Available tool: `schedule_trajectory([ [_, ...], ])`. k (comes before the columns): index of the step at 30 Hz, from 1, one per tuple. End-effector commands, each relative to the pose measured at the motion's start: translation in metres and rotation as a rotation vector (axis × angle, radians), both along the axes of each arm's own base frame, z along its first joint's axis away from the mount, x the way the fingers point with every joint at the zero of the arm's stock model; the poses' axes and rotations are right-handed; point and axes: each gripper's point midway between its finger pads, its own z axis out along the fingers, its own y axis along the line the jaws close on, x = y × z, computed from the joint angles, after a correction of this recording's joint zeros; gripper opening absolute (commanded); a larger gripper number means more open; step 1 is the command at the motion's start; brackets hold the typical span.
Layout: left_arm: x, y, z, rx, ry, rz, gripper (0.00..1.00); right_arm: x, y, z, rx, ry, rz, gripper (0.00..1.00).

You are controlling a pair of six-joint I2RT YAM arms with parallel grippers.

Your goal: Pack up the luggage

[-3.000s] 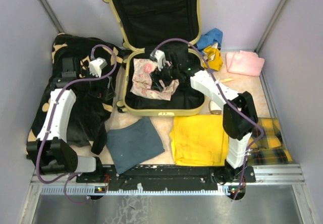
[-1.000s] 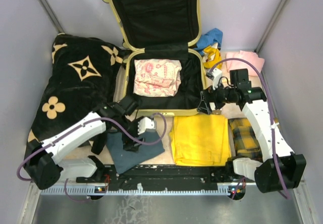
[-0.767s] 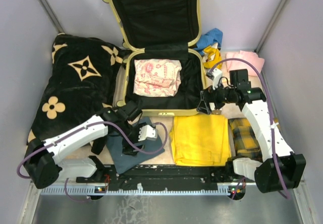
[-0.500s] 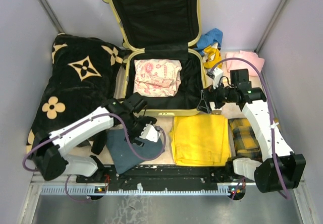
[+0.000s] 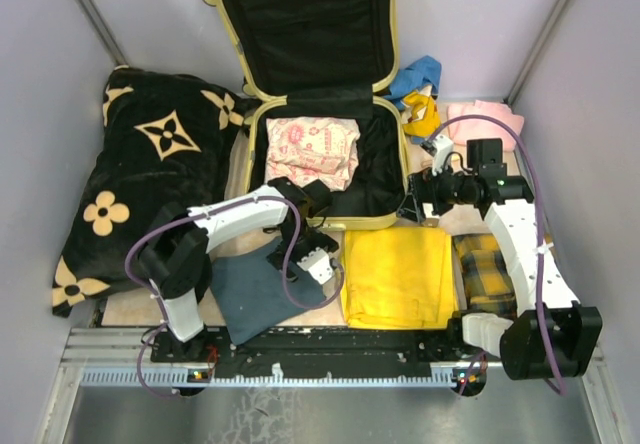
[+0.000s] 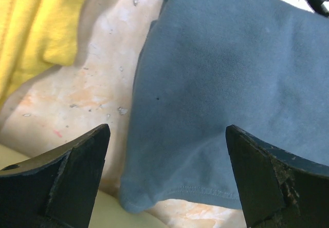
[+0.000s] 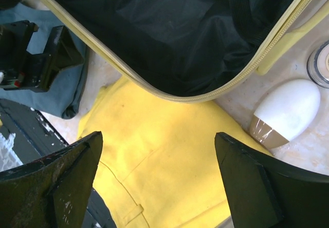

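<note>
Far of the left gripper (image 6: 167, 153), left of the right gripper (image 7: 159, 158), lies the luggage (image 5: 383, 169); both claws gape apart.

The luggage (image 5: 305, 24) lies open at the back middle of the worktop (image 5: 125, 309), lid propped up behind, with a folded top (image 5: 315, 149) in its base. The blanket (image 5: 150, 154) lies to its left. In front sit a folded shirt (image 5: 250, 289) and, to its right, trousers (image 5: 395, 274), then a folded cloth (image 5: 485, 274). My left tool (image 5: 320, 264) hangs over the shirt's right edge. My right tool (image 5: 415, 199) is beside the luggage's right front corner, a bottle (image 7: 288, 110) near it. A heap of cloths (image 5: 420, 94) lies behind on the right.
</note>
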Motion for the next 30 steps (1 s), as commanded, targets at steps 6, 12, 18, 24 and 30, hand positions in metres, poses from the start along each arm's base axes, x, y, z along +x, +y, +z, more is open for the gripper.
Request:
schedule_trajectory([
  [6,-0.017,0.028,-0.045,0.074,-0.005,-0.079,0.92,0.000,0.000,0.009,0.039,-0.024,-0.009,0.90],
  [12,-0.048,0.063,-0.065,0.177,0.079,-0.065,0.61,0.001,0.000,0.010,0.044,-0.030,-0.012,0.90],
  [18,-0.057,0.060,-0.061,0.188,0.126,0.055,0.21,0.001,-0.001,0.011,0.042,-0.038,-0.015,0.90],
  [24,-0.048,0.022,0.010,0.035,0.121,0.245,0.00,-0.001,-0.002,0.015,0.040,-0.053,-0.017,0.90],
  [30,-0.052,0.029,0.060,-0.017,0.089,0.396,0.00,-0.001,-0.001,0.016,0.049,-0.054,-0.014,0.90],
])
